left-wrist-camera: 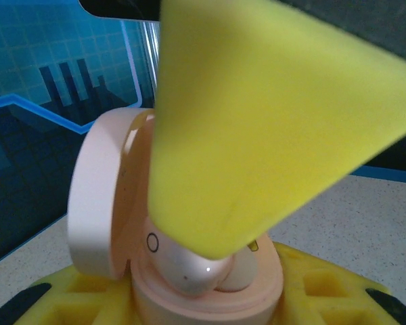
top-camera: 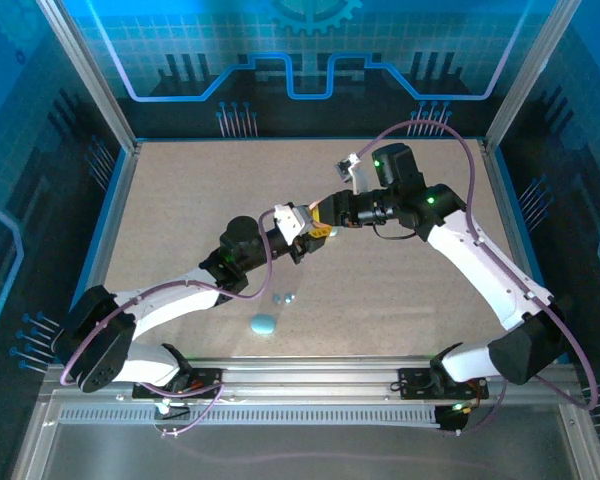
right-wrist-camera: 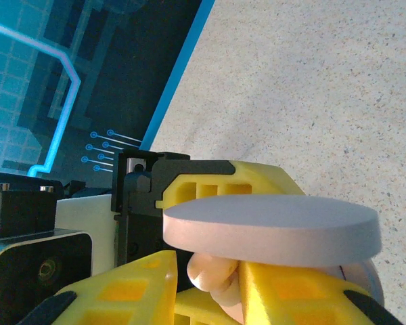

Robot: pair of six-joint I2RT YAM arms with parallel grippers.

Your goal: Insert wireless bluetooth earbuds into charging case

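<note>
Both arms meet above the middle of the worktop (top-camera: 180,200). My left pincer (top-camera: 310,236) is clamped on the pink case (left-wrist-camera: 210,298), with the base wedged between its yellow fingers and the lid (left-wrist-camera: 98,203) swung up on the left of that wrist's view.

My right pincer (top-camera: 329,216) comes in from the right and dips into the open case. One of its yellow fingers (left-wrist-camera: 257,122) points down onto the pink earbud (left-wrist-camera: 189,269), which sits low inside the case. A second pale rounded shape (left-wrist-camera: 242,272) lies just beside it. That's likely its twin, though the finger hides most of it.

From the right wrist I see a pale pink lump between my two fingertips, under the edge of the lid, and I take it for the earbud. I cannot tell whether those fingers pinch it or stand just clear of it.

I'd call this the seating step: the earbud is down in its well and about ready to be let go. The next move asks for care. Spread the right fingers only a little, then lift straight up so nothing drags the earbud out, and mind the lid close alongside.

There's more work waiting. On the near part of the worktop lie a small earbud (top-camera: 277,297) and a second small earbud (top-camera: 291,296) side by side. The blue case (top-camera: 264,323) sits just nearer, and all three are well apart from both pincers.
</note>
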